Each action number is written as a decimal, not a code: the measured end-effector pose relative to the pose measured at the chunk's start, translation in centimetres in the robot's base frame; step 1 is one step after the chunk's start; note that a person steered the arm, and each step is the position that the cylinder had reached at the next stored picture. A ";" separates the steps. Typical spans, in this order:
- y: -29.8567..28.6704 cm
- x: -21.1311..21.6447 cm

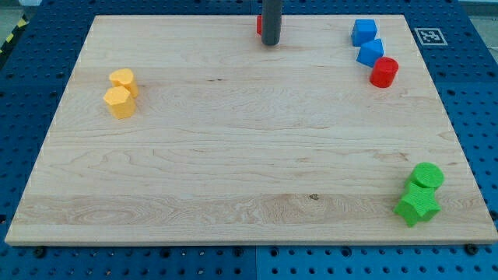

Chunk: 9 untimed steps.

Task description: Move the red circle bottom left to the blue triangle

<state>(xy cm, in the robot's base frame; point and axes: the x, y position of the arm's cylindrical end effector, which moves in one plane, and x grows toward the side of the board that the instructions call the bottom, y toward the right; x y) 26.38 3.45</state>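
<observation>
Red plastic circle [384,71] already touching blue plastic triangle [370,52] at its 5 o'clock; shift toward 7 o'clock outstanding; my tip [270,43] well apart at 9 o'clock, carrying no gripper.

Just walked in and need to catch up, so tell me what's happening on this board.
My tip, the lower end of a dark rod, sits at the top edge of the wooden board, right beside a partly hidden red block. The red circle lies far off to the view's right, touching the lower of two blue blocks, below the upper one. Two yellow blocks sit left, two green blocks bottom right.
</observation>
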 end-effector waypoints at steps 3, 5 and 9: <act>16.2 12.3; 30.7 13.4; 23.6 10.1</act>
<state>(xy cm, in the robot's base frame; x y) 36.46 27.05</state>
